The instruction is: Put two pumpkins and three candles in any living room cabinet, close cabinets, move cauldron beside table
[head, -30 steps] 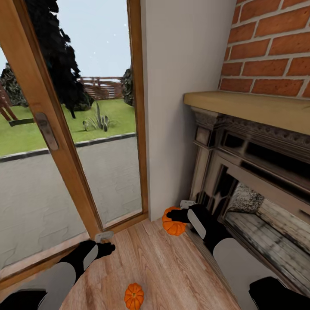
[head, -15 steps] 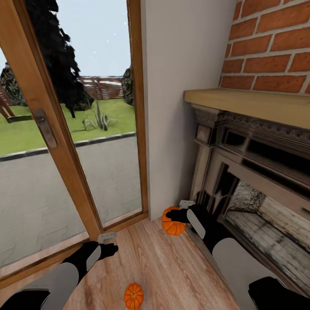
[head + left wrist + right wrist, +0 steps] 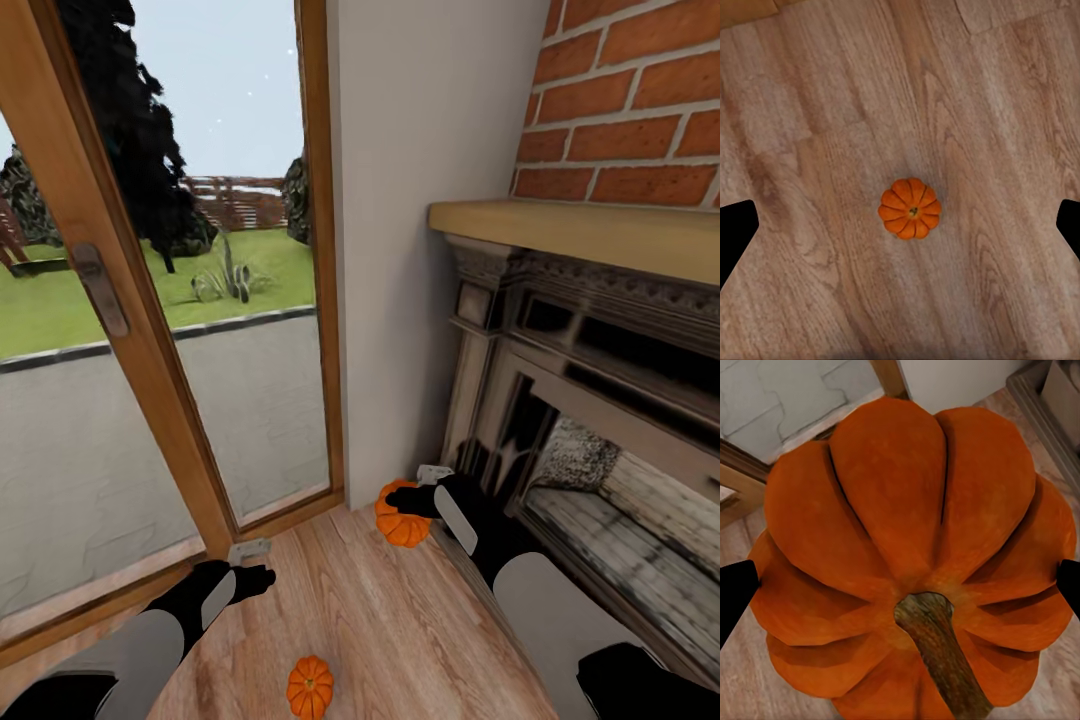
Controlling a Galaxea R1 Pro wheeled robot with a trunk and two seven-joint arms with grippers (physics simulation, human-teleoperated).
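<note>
Little has moved: right claw [image 3: 418,488] stays closed on one pumpkin [image 3: 402,516] beside the fireplace [image 3: 560,420]; left claw [image 3: 250,562] hangs open above the other pumpkin [image 3: 910,208], ready for pickup.

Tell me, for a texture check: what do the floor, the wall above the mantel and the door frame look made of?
Floor: matte wood planks, with visible grain and seams. Wall above the mantel: rough red brick with pale mortar lines. Door frame: smooth light-brown wood, probably varnished.

Pumpkins [image 3: 403,517] [image 3: 310,687]: bright orange, ribbed, brown stems. Floor [image 3: 390,620]: tan woodgrain. Brick wall [image 3: 630,100]: red, pale mortar.
</note>
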